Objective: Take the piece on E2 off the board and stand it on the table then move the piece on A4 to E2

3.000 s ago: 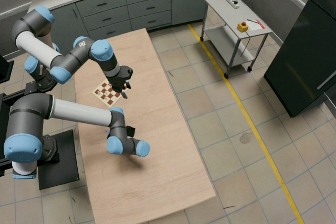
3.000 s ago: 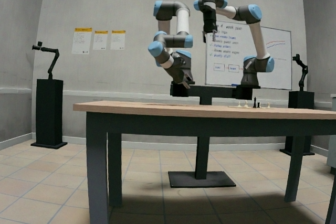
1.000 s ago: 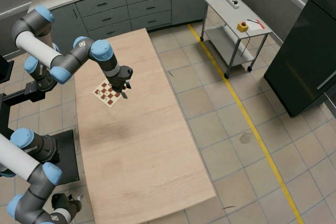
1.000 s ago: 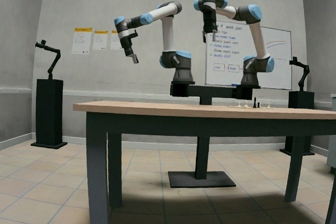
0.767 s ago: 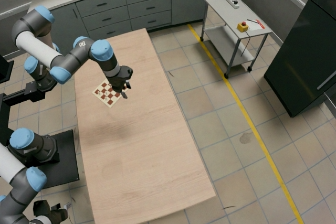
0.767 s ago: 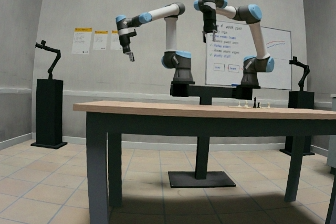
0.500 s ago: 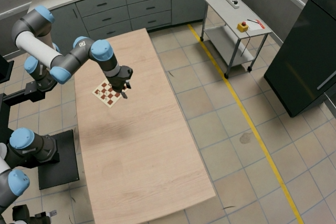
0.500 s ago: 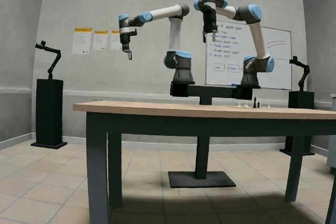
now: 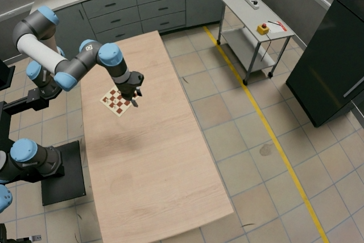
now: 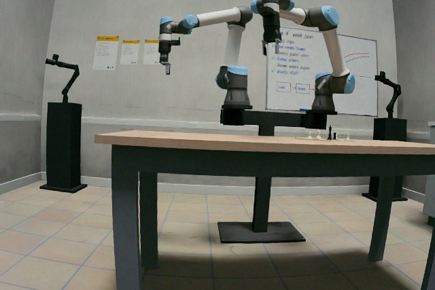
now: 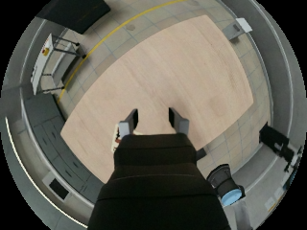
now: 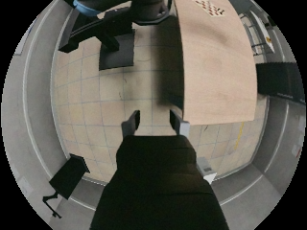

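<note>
Checkered board [image 9: 118,114] on pale wood-grained table [image 9: 164,157].

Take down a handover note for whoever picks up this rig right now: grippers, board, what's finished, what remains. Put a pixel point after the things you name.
Left gripper [image 9: 136,97] [image 10: 271,46] [image 11: 153,118]: open, nothing held, raised above the table by the board.
Right gripper [image 9: 36,238] [image 10: 167,68] [image 12: 154,120]: open, nothing held, out past the table's edge.
Board [image 9: 119,114] [image 11: 115,139] [image 12: 209,7]: on the table, pale and dark pieces upright; square labels unreadable.
Done: no removal visible.
Left, apparently: E2's piece onto the table, then A4's to E2.
</note>
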Controlling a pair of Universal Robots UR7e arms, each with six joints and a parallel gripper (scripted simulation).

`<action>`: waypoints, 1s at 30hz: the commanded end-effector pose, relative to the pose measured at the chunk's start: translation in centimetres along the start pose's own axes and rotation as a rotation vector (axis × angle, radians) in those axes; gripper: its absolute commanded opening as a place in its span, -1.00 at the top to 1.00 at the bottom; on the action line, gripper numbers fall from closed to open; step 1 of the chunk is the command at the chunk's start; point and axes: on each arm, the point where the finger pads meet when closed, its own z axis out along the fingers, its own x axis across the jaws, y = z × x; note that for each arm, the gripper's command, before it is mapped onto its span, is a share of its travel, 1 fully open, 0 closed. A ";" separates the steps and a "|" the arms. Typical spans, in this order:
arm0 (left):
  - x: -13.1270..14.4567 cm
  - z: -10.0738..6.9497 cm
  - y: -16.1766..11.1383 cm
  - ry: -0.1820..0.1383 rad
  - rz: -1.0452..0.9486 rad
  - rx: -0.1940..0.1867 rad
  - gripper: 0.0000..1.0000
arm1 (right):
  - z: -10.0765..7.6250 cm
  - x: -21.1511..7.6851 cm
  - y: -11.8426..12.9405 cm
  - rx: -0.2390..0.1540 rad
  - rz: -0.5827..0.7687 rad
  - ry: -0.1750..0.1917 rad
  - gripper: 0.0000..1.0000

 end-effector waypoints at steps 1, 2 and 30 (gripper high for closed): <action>0.0 -0.1 0.0 0.000 0.000 0.002 -1.00 | -0.5 -1.4 0.1 -0.022 -0.008 0.000 -1.00; 0.0 -0.1 0.0 0.000 0.000 0.002 -1.00 | -0.5 -1.5 0.1 -0.024 -0.009 -0.001 -1.00; 0.1 0.4 0.6 -0.008 -0.022 0.016 -1.00 | -0.6 -1.7 0.1 -0.026 -0.010 -0.001 -1.00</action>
